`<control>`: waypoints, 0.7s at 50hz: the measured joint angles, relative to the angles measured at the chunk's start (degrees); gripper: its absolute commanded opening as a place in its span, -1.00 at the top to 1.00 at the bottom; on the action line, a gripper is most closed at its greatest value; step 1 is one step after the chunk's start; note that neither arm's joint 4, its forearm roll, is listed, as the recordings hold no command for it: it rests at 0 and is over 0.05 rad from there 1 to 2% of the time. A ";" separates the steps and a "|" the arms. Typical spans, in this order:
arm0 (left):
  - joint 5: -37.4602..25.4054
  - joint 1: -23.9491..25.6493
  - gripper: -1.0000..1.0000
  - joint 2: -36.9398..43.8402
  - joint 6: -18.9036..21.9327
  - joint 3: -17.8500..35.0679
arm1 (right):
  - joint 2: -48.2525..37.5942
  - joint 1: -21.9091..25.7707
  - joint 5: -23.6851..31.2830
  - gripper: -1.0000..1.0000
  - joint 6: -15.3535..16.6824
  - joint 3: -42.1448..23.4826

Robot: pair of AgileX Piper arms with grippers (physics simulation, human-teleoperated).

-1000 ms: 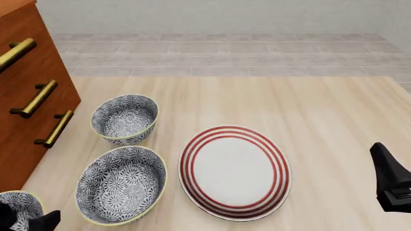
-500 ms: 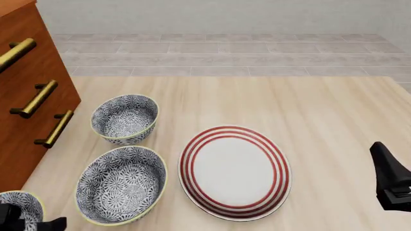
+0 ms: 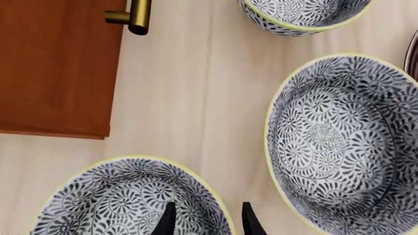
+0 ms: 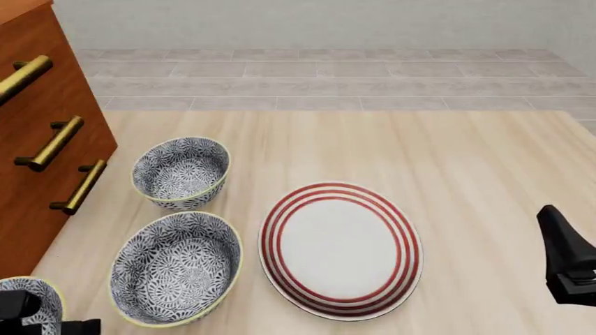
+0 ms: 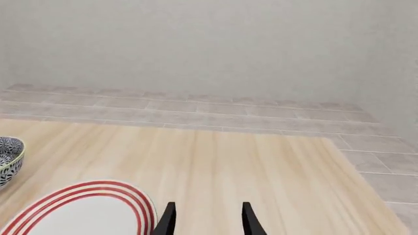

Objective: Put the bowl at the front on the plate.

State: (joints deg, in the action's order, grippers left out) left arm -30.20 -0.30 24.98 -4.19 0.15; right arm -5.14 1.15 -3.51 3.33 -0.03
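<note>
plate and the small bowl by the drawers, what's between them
Only bare wooden table lies between the plate and the small bowl near the drawers, as the front view shows.

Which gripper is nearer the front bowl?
Left. The left gripper hangs over the front bowl's rim; the right gripper sits beyond the plate, far across the table.

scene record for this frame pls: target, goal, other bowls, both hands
target: front bowl, table's near-left corner, mostly cut off in front view
goal: plate, bare, right of the middle bowl
other bowls: middle bowl; far bowl, beside the drawer cabinet
left hand: open, fingertips straddling the front bowl's rim
right hand: open, holding nothing, right of the plate
</note>
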 measured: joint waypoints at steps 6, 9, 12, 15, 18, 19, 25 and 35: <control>1.90 -1.28 1.00 2.96 0.99 0.39 | -0.02 -0.13 -0.01 -1.00 -0.12 0.00; 3.00 -2.26 1.00 4.63 2.05 0.62 | -0.05 -0.21 -0.04 -1.00 -0.18 0.00; 4.29 -3.62 1.00 6.49 3.71 0.86 | -0.06 -0.25 -0.05 -1.00 -0.22 0.00; 5.18 -4.81 1.00 7.81 5.37 1.07 | -0.03 -0.28 -0.03 -1.00 -0.25 0.00; 5.63 -5.77 1.00 8.58 6.98 1.22 | -0.01 -0.27 -0.01 -1.00 -0.24 0.00; 5.74 -6.03 1.00 8.78 7.43 1.27 | -0.01 -0.27 -0.01 -1.00 -0.23 0.00; 5.33 -7.12 1.00 8.31 9.79 1.28 | -0.17 -0.26 -0.14 -1.00 -0.19 0.00; 2.67 -8.69 1.00 4.03 12.85 1.46 | -0.61 -0.21 -0.51 -1.00 -0.03 0.00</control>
State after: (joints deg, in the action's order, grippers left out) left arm -27.53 -8.99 29.01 8.66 1.61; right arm -5.75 0.93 -4.02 3.30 -0.03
